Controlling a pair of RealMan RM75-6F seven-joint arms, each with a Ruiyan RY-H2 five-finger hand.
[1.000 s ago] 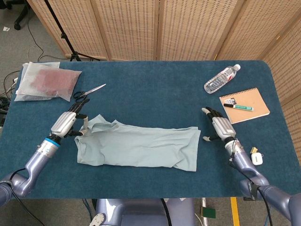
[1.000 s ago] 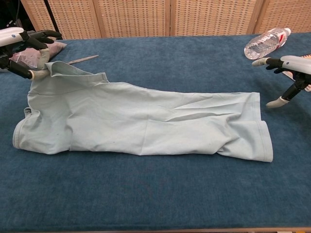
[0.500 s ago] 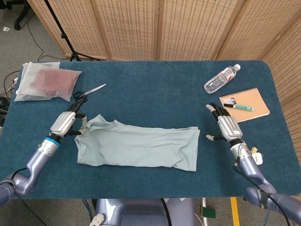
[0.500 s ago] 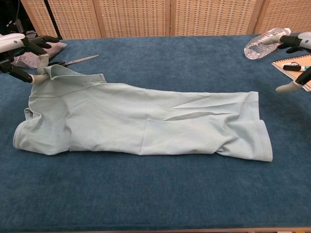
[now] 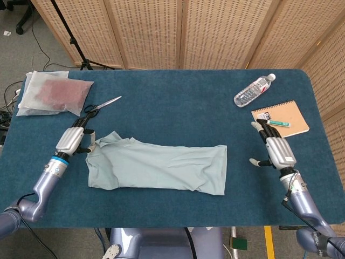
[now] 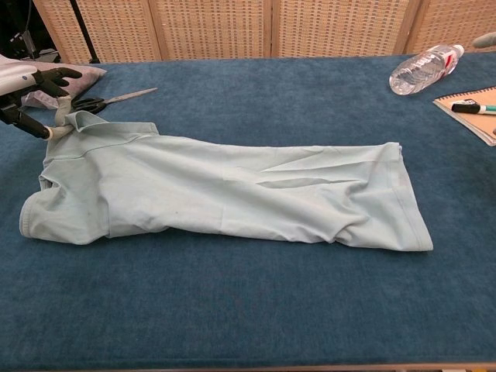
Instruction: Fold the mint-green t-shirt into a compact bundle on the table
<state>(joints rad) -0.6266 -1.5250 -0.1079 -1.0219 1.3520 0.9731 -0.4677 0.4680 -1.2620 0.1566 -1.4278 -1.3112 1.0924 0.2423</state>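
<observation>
Table: blue cloth fills the frame.
T-shirt: already a long strip, lower centre; its left end has stayed in place, only its raised corner has been lowered.
Right hand: fingers spread, holding nothing; it has drawn away up and to the right, well apart from the hem.
Left hand: still pinches the shirt's upper-left corner.
Meaning: strip looks set for an end-to-end fold.

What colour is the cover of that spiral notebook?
Tan brown; the spiral notebook shows best in the head view.
</observation>
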